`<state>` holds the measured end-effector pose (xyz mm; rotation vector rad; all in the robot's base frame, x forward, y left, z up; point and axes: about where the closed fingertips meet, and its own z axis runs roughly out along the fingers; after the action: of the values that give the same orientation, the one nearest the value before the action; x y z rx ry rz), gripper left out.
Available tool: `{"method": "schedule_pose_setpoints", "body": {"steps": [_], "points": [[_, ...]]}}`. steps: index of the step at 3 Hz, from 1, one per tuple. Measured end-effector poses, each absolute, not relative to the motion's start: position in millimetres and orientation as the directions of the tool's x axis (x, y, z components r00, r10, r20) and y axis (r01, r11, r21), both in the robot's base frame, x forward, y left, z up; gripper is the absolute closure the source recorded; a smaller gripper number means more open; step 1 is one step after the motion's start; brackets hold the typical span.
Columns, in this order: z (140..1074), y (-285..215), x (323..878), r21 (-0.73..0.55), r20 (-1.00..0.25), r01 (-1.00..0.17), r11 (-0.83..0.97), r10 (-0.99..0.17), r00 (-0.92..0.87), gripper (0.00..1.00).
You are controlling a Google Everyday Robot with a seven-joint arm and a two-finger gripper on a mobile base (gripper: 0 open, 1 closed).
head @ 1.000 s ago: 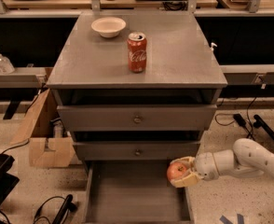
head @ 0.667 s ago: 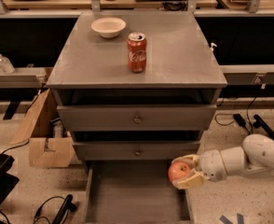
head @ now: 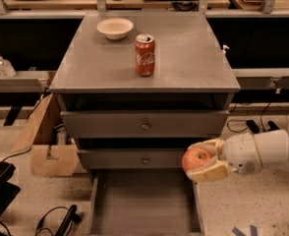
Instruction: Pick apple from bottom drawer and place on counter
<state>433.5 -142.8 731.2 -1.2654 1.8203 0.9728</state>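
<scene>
I am standing in front of the grey cabinet. The hand is at its right front corner and comes in from the right on a thick white arm. Its two cream fingers are closed around the apple, one above it and one below. The apple is held in the air and touches nothing but the fingers. It is red-orange with a paler patch on top.

Just below the hand and to its left, the bottom drawer is pulled out, and I see its flat grey floor. The hand seems to hang over the right wall of this drawer, near the cabinet front.

Directly left of the hand, at about the same height, is the front of the middle drawer with a small round knob. It is pushed in. Above it, the top drawer is pushed in too.

The counter lies well above the hand. On it a red can stands upright, above the hand and to its left. A pale bowl sits further back and more to the left, apart from the can.

Far to the left of the hand, a cardboard box stands on the speckled floor just beside the cabinet.
</scene>
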Motion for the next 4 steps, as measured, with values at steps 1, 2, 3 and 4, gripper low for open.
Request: {"method": "schedule_pose_setpoints", "body": {"steps": [1,2,3,4], "points": [[810,-142,456,0.129,-0.864,-0.941,0.312,-0.430,-0.261,1.00],[875,-145,494,0.073,-0.871,-0.908,0.412,-0.418,-0.259,1.00],[917,-154,532,0.002,-0.884,-0.866,0.501,-0.404,-0.236,1.00],[919,-153,536,0.003,-0.883,-0.866,0.500,-0.405,-0.236,1.00]]}}
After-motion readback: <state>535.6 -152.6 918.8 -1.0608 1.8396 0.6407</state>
